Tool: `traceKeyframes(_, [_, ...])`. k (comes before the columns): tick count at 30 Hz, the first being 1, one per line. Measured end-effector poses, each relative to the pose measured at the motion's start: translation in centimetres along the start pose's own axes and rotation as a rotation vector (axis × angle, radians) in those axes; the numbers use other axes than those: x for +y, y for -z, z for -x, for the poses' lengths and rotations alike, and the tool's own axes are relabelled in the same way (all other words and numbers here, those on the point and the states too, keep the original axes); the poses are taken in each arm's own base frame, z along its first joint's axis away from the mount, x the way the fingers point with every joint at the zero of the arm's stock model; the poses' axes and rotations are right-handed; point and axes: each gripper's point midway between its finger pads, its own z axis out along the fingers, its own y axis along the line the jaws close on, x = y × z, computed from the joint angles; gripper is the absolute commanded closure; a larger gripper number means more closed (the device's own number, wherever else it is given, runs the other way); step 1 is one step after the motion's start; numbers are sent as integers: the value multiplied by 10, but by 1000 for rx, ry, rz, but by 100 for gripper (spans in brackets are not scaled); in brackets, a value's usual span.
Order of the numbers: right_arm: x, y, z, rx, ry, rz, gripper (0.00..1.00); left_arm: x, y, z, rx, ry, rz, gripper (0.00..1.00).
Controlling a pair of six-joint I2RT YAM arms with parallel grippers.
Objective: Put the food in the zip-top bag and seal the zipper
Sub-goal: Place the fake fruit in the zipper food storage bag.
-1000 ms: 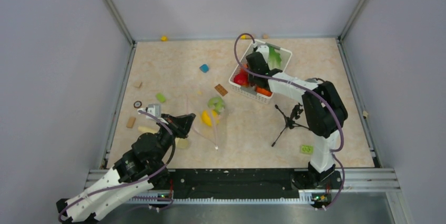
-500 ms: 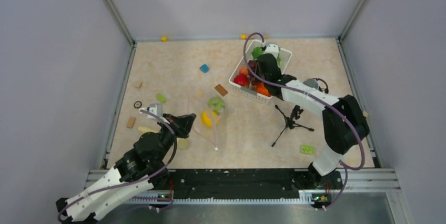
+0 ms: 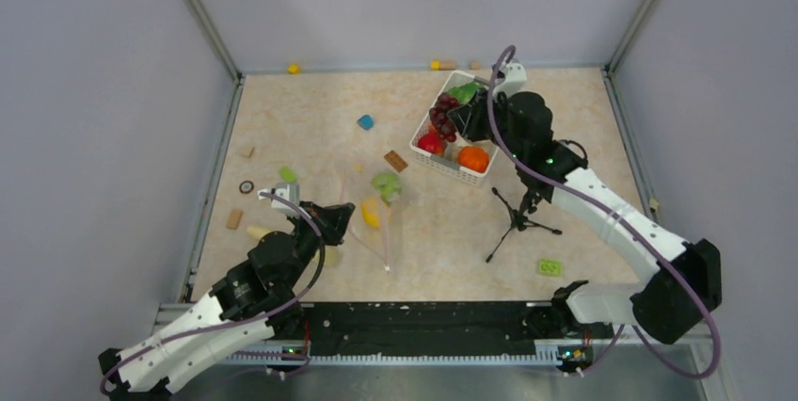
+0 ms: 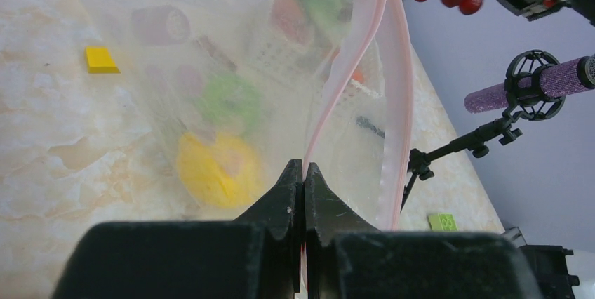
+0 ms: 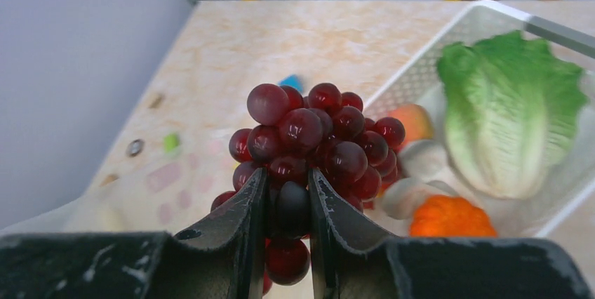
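R gripper: jaws partly closed, clamped on the grape bunch. One dark grape is squeezed btwn the fingers and the rest of the bunch bulges above and in front of them. In the top view the bunch hangs raised over the left side of the white basket, apart from the food below.

In the basket: lettuce at the far end, orange at the near corner, red apple on the left side. R arm reaches in from the right, stretched out long.

L gripper: fingers pressed fully together, pinching the zipper at the near end of the bag's mouth. The two pink strips spread apart going away from the pinch, so the mouth stands open and unsealed. The zip-top bag hangs lifted from that grip, w/ its body draping toward the table at centre, well apart from the basket.

Seen thru the plastic: lemon low and near the gripper, lime just beyond it, both inside the bag.

Around: black mic tripod btwn the bag and R arm, blue block beyond the bag, yellow block left of it, green block near R arm's base.
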Motion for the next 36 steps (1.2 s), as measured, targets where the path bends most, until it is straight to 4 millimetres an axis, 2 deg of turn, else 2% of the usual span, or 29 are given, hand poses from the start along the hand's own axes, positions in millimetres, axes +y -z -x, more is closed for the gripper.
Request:
traceKeyframes(6, [61,48,20,0,-48,310,100,-2,1,0,1,4,-14,100])
traceKeyframes(11, [113,90,23,43,-61,586,100,-3,2,2,-5,9,-19,100])
traceKeyframes(14, [146,115,14,87,-49,746,100,-4,2,2,-4,9,-20,100])
traceKeyframes(17, [178,141,-3,159,-28,904,100,-4,2,2,-5,9,-20,100])
traceKeyframes(22, [220,173,-34,282,4,1115,100,-4,2,2,-5,9,-20,100])
traceKeyframes(25, [234,183,-46,335,18,1180,100,-4,2,2,-4,8,-20,100])
traceKeyframes(29, [240,189,-45,334,36,1212,100,-3,2,2,-5,9,-20,100])
traceKeyframes(36, [238,172,-37,250,64,1129,100,-4,3,4,-10,12,-24,100])
